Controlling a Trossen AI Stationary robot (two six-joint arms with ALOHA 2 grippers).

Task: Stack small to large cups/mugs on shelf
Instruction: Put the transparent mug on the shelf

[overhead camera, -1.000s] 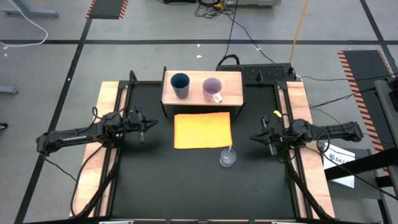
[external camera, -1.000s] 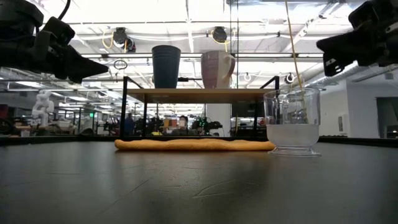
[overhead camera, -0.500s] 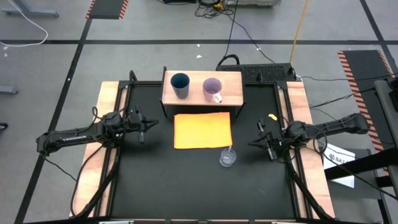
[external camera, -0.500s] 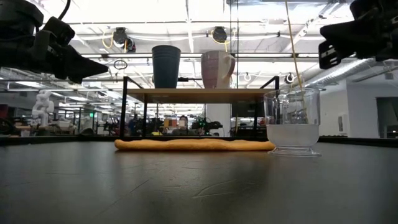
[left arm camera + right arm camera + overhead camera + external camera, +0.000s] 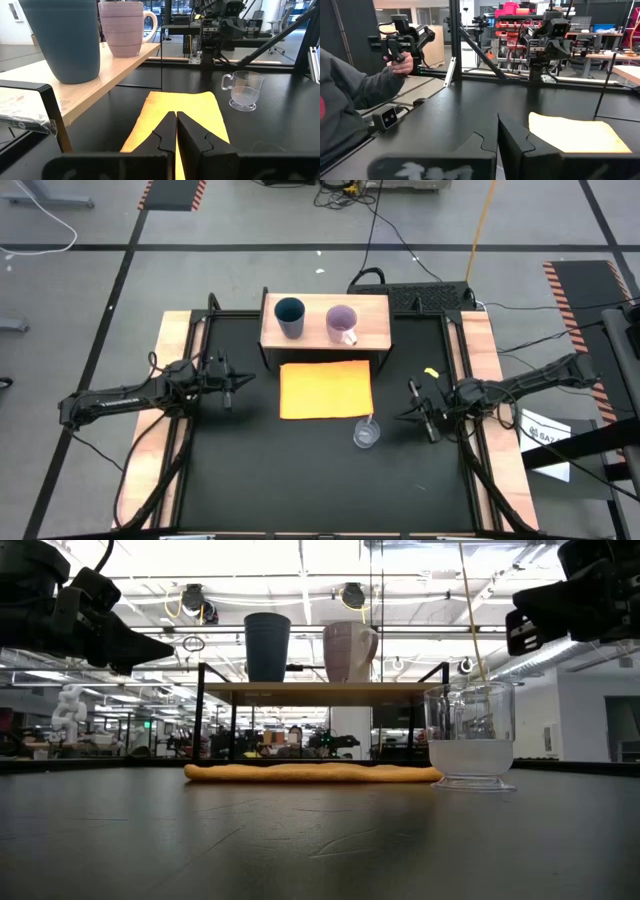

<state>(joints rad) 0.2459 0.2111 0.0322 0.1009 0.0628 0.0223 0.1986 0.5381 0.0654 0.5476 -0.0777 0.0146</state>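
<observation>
The dark blue tumbler [image 5: 289, 316] and the lilac mug [image 5: 342, 323] stand upright side by side on the wooden shelf [image 5: 375, 315] at the table's far side. The clear cup [image 5: 366, 433] stands on its base on the black table, by the near right corner of the orange sheet [image 5: 325, 389]. My left gripper [image 5: 243, 381] hovers shut left of the sheet and points level across the table [image 5: 176, 120]. My right gripper [image 5: 403, 416] hovers shut just right of the clear cup, higher than its rim [image 5: 515, 630].
A person [image 5: 350, 100] sits beyond the table's near side, holding a hand controller [image 5: 400, 40]. Black posts [image 5: 201, 710] carry the shelf above the table. Light wooden strips [image 5: 170, 380] run along both side edges. Open black table lies in front of the sheet.
My right gripper has moved out over the table, toward the left and near edges and closer to the clear cup, and has stayed shut. The cups have not moved.
</observation>
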